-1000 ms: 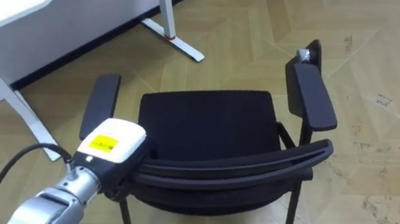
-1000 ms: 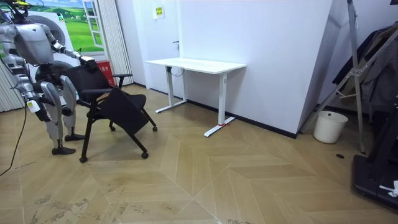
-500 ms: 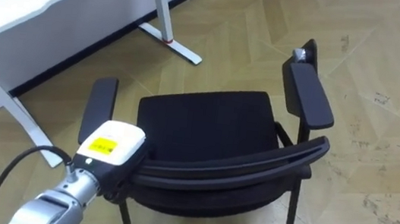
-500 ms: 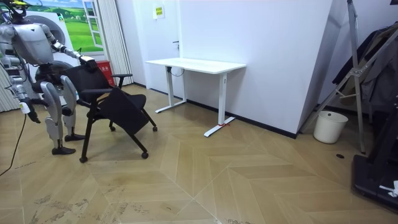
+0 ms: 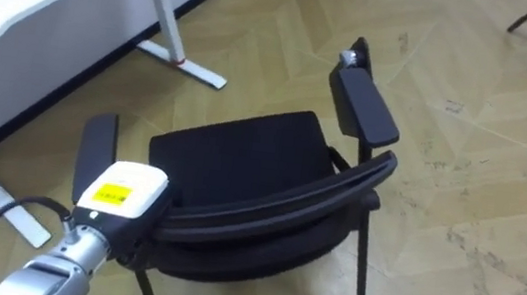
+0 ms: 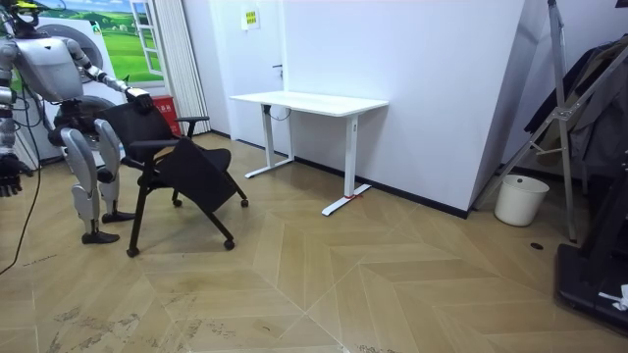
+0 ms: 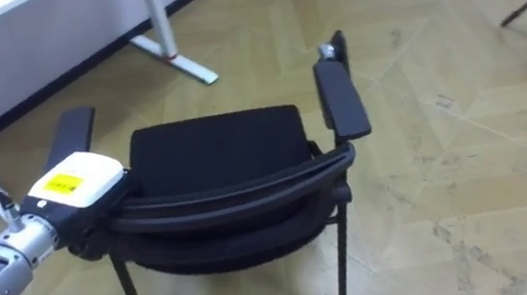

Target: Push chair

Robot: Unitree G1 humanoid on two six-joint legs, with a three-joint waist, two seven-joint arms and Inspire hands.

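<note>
The robot stands behind the chair [image 6: 186,165], left hand [image 6: 136,98] on its backrest.

Wooden floor [image 5: 460,192], black chair [image 5: 241,165], white desk [image 6: 309,102] standing on it

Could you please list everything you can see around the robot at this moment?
chair: one, black, with armrests, directly in front of the robot
desk: one, white, beyond the chair
bucket: one, white, low at the room view's right
metal stand: one, grey, leaning above the bucket
red box: one, red, just behind the chair in the room view
landscape picture: one, green and blue, behind the robot
left hand: one, white-backed with a yellow label, at the top of the chair's backrest
right hand: one, dark, hanging at the robot's side with its fingers relaxed
</note>
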